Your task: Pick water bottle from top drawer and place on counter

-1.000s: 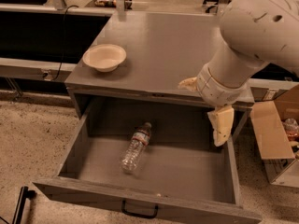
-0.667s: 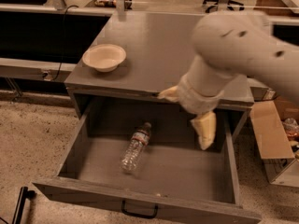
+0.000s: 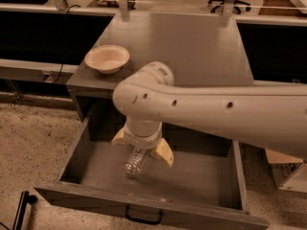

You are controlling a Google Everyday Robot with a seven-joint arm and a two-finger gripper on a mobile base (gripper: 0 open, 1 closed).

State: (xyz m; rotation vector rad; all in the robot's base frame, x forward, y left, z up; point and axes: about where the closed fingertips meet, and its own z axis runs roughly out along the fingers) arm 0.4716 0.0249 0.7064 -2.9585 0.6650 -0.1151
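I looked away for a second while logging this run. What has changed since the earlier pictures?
The arm swung left across the drawer. The gripper now hangs right over the water bottle, jaws open on either side of it, nothing gripped yet. The bottle lies where it was, the bowl stays on the counter, and the drawer remains open.
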